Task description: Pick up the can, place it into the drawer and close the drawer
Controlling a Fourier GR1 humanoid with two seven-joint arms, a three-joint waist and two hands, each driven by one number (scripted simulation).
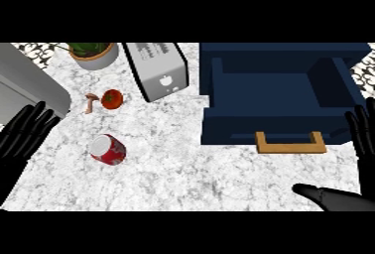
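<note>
A red can (108,150) with a white end stands upright on the marble counter (190,173), left of centre. At the right, a dark blue drawer (219,101) stands pulled open, its wooden handle (290,144) facing me. The inside of the drawer shows nothing in it. My left hand (26,131) rests open at the left edge, fingers up, a short way left of the can and apart from it. My right hand (333,198) is open at the lower right edge, fingers rising beside the drawer's right front corner, thumb pointing left below the handle.
A tomato (111,99) and a small mushroom (90,102) lie behind the can. A silver toaster (157,69) and a potted plant (93,52) stand at the back. A grey appliance (29,84) fills the far left.
</note>
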